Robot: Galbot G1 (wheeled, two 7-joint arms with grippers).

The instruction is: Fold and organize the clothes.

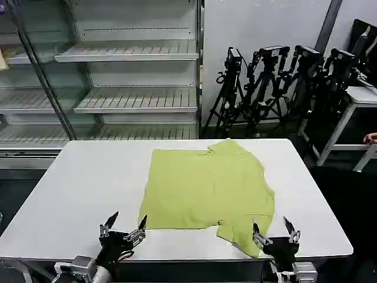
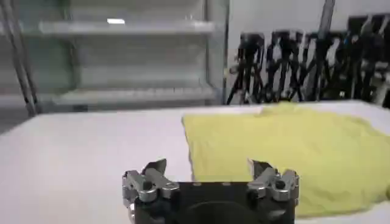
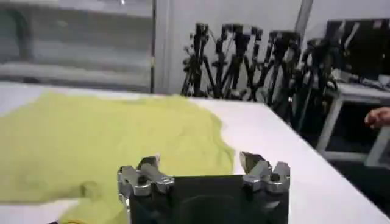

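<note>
The clothes are one lime T-shirt [image 1: 209, 186] lying spread out and a little rumpled on the white table [image 1: 76, 188], slightly right of centre. A sleeve [image 1: 244, 234] reaches toward the front edge. My left gripper [image 1: 125, 226] hovers open at the front edge, just left of the shirt's near left corner, holding nothing. My right gripper [image 1: 273, 230] stands open at the front edge beside the near right sleeve, empty too. The left wrist view has the left gripper [image 2: 208, 170] before the shirt [image 2: 292, 152]. The right wrist view has the right gripper [image 3: 200, 165] over the shirt [image 3: 103, 140].
Metal shelving [image 1: 126, 76] stands behind the table on the left. Several black tripods [image 1: 283, 82] crowd the back right, next to another white table [image 1: 359, 97]. A person's hand [image 1: 370, 138] shows at the far right edge. Bare tabletop lies left of the shirt.
</note>
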